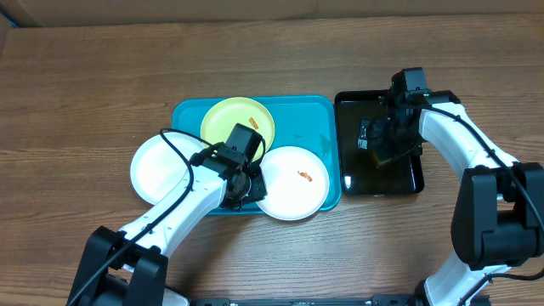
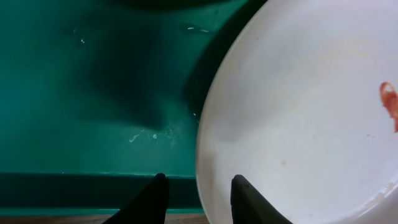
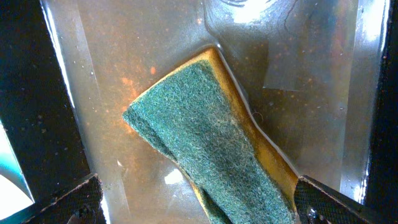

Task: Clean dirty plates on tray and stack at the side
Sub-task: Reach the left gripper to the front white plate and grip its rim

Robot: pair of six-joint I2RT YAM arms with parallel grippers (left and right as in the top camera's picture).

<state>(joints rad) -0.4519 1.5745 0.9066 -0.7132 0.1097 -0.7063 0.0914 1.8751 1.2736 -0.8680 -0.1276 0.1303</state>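
The turquoise tray (image 1: 319,115) holds a pale yellow-green plate (image 1: 238,121) at its back and a white plate (image 1: 293,181) with an orange smear at its front right. A second white plate (image 1: 157,167) overlaps the tray's left edge. My left gripper (image 1: 249,183) is low at the smeared plate's left rim. In the left wrist view this gripper (image 2: 199,193) is partly open: one finger stands over the white plate (image 2: 298,112), the other over the tray (image 2: 93,93). My right gripper (image 3: 196,202) is wide open, astride a green-and-yellow sponge (image 3: 205,149).
A black tray (image 1: 353,178) with brownish water stands right of the turquoise tray; the sponge (image 1: 384,153) lies in it under the right gripper (image 1: 382,140). Bare wooden table (image 1: 85,85) surrounds both trays.
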